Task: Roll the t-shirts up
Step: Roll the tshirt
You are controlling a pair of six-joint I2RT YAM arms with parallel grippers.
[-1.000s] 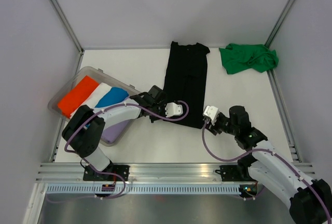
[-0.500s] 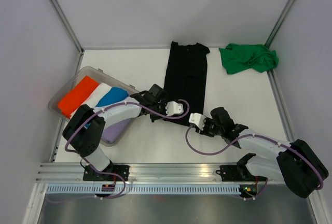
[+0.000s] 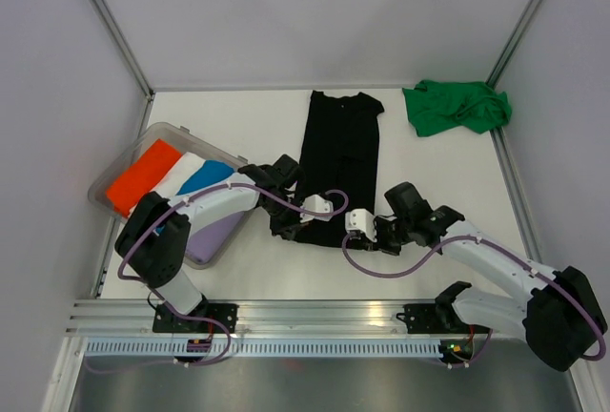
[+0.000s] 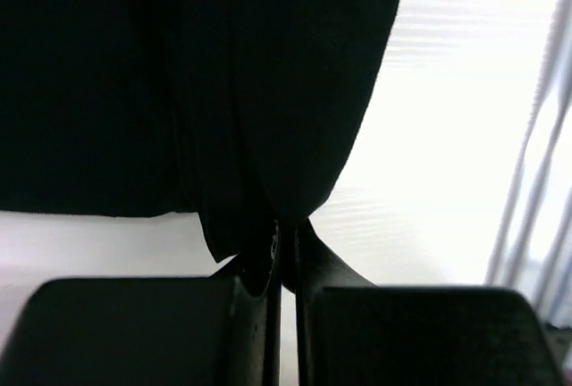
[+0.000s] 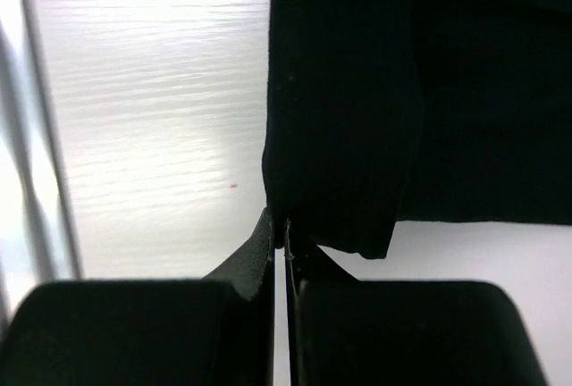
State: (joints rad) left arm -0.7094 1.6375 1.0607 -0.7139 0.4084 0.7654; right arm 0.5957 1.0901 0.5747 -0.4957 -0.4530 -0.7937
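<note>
The black t-shirt (image 3: 341,145) lies lengthwise mid-table, folded into a narrow strip, collar end toward the back wall. My left gripper (image 3: 290,222) is shut on the left corner of its near hem; in the left wrist view the black t-shirt (image 4: 179,73) bunches into the closed left gripper (image 4: 284,230). My right gripper (image 3: 336,237) is shut on the right corner of that hem; in the right wrist view the black t-shirt (image 5: 402,73) is pinched in the closed right gripper (image 5: 285,228). The green t-shirt (image 3: 456,108) lies crumpled at the back right.
A clear plastic bin (image 3: 157,131) stands at the left with orange, white, blue and purple folded cloths inside. Metal frame rails run along both table sides and the near edge. The left arm reaches past the bin's near right corner.
My right gripper swung left to the black shirt's near hem and shut on it. The hem has been drawn slightly toward the front. The left gripper stayed shut on the hem.
</note>
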